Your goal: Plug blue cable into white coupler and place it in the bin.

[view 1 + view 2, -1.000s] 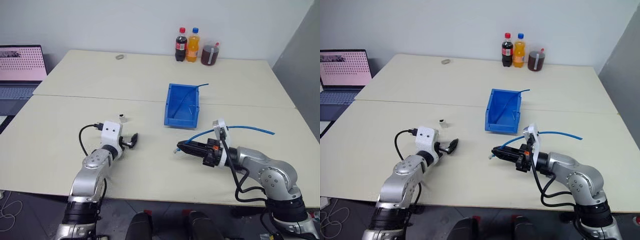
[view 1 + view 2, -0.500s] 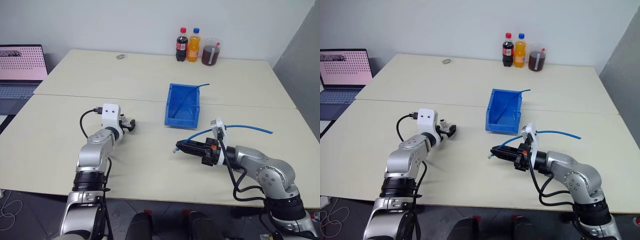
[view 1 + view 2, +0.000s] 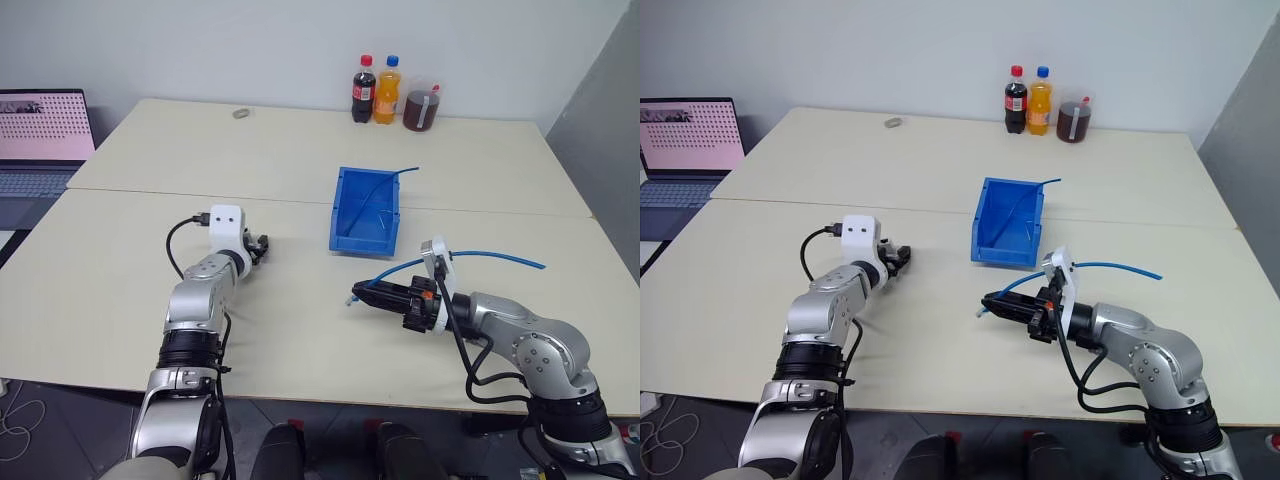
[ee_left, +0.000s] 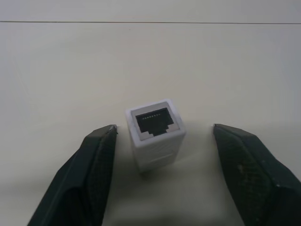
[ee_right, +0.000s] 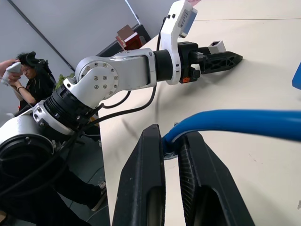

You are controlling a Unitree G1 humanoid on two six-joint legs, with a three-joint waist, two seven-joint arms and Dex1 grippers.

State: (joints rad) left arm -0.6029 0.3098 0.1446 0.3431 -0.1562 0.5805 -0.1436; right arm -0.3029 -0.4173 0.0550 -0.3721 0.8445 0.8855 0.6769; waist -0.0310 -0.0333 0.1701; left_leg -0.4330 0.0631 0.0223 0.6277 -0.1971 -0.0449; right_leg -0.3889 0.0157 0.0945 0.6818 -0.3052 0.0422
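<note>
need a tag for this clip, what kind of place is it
Probably an office or lab test room: plain pale tables pushed together, a laptop at one side, drink bottles by the bare wall.

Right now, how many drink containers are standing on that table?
3, in a row at the far edge: a dark cola bottle with red cap, an orange soda bottle with blue cap, and a clear jug of brown liquid.
</note>
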